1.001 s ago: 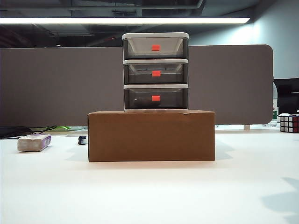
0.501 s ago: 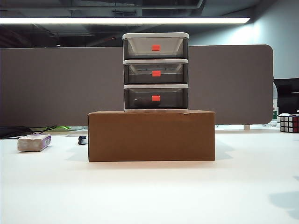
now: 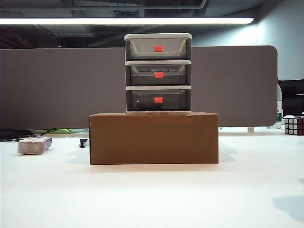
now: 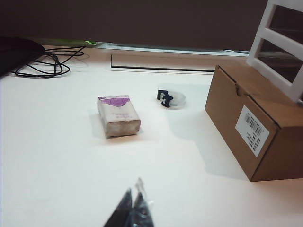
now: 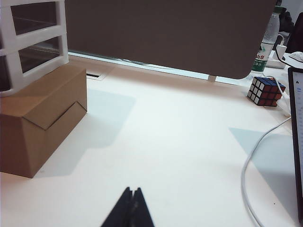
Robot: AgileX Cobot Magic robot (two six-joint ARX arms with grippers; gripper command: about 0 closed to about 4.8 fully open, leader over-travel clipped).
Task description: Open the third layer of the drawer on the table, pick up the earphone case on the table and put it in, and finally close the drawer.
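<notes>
The drawer, a white frame with three smoky grey tiers, stands on a brown cardboard box at the middle of the table. All tiers are shut, including the third layer with its red-orange tab. The earphone case is out of view. Neither gripper shows in the exterior view. My left gripper hangs shut and empty over bare table, short of a rough greyish block with a purple edge. The drawer's frame lies well off to one side. My right gripper is shut and empty, away from the drawer.
The greyish block lies at the table's left, with a small black-and-clear clip beside the box. A Rubik's cube sits at the right edge, a white cable near it. Black cables lie by the grey partition.
The shadow at the lower right of the exterior view has shrunk and slid toward the right edge. The drawer, box and block have not moved.
</notes>
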